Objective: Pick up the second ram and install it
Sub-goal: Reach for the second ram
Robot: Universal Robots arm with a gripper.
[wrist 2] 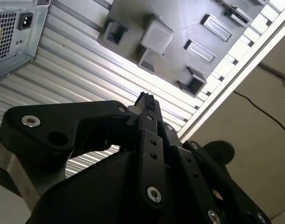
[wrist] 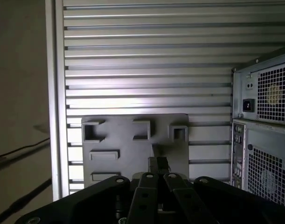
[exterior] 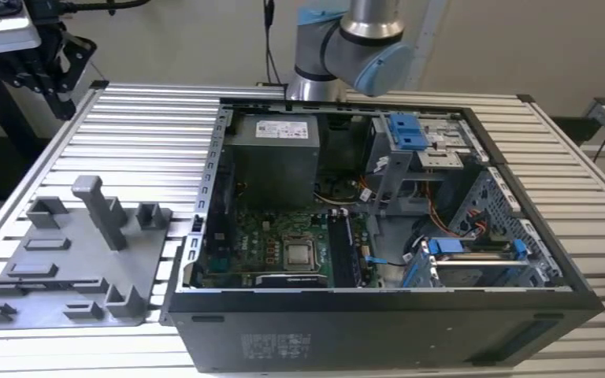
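Robot arm (exterior: 350, 47) rises behind an open computer case (exterior: 387, 331) that fills the middle of a slatted aluminium table (exterior: 145, 134) and runs toward the exterior view's right edge. A grey plastic tray (exterior: 66, 276) lies at the table's near corner on the exterior view's left, its tall post (exterior: 98, 209) upright. In the second wrist view the gripper (wrist 2: 146, 100) hangs well apart from the tray and points toward it. Its fingertips are clenched together, with nothing to be seen between them.

Inside the case, a dark narrow strip stands on edge on the green motherboard (exterior: 250, 236). It is just beside the square silver chip (exterior: 300, 253), on the side toward the exterior view's right. This looks like the second ram (exterior: 343, 250), though it is too small to tell for certain.

Such a stick is judged light and stiff, yet thin and easily harmed by bending or twisting. Its flat faces carry chips, and its lower edge carries the contacts. The safest hold is across the board's thickness near the middle of its upper long edge, squarely, so that it cannot pivot between smooth pads.
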